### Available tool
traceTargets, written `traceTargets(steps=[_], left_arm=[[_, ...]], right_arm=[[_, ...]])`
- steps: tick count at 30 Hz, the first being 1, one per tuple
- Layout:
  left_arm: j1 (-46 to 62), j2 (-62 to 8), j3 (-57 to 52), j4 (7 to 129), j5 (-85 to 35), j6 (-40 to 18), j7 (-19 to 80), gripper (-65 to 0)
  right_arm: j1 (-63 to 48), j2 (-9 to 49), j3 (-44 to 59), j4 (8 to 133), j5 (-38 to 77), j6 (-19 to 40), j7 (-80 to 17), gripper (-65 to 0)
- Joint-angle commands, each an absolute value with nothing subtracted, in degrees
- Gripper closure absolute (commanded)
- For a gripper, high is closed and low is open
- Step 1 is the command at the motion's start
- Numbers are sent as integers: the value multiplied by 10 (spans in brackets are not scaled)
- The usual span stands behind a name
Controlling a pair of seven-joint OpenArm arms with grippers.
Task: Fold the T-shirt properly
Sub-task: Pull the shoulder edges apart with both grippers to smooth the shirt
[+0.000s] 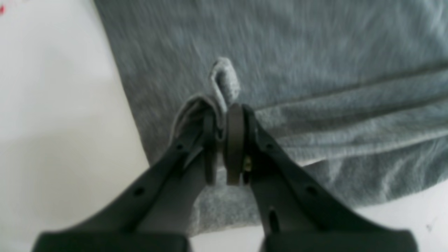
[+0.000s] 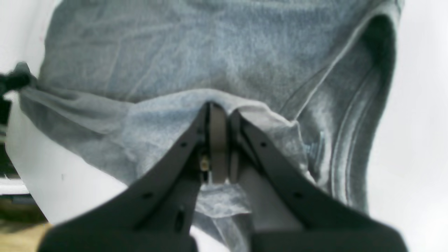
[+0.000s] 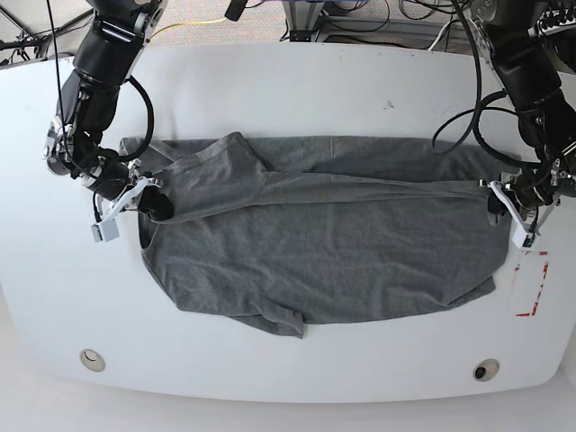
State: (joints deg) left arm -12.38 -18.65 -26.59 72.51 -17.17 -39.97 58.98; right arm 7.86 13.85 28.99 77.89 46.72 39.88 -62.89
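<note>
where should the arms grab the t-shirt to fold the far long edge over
Grip the T-shirt at its two short ends along the raised lengthwise crease, each arm coming in from its own outer side. That is where the left gripper and right gripper are pinched shut on bunched cloth, drawing the crease into a taut line between them.

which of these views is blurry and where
Left wrist view: the T-shirt is smeared with streaky blur and the left gripper is soft. Right wrist view: the right gripper is soft, the cloth milder. Base view: sharp.
</note>
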Motion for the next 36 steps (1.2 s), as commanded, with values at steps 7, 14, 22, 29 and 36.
traceTargets(steps=[7,14,22,29,36], left_arm=[[-133,-206,-269,695,-168,-400,558,-100],[-136,-212,-269,698,-144,-400,560,-374],[-162,-214,-271,715,-157,-400,577,-389],[-110,-227,-269,841,-205,-400,575,-389],[-49,-225,-269,945,-206,-400,573,-389]], right_arm=[[120,170,292,731,440,400,-590,-201],[136,171,298,735,340,400,-582,-482],[36,190,297,880,344,400,-584,-480],[-64,194,298,953,343,400,-574,-482],[-100,190,294,951,305,400,-523,-482]])
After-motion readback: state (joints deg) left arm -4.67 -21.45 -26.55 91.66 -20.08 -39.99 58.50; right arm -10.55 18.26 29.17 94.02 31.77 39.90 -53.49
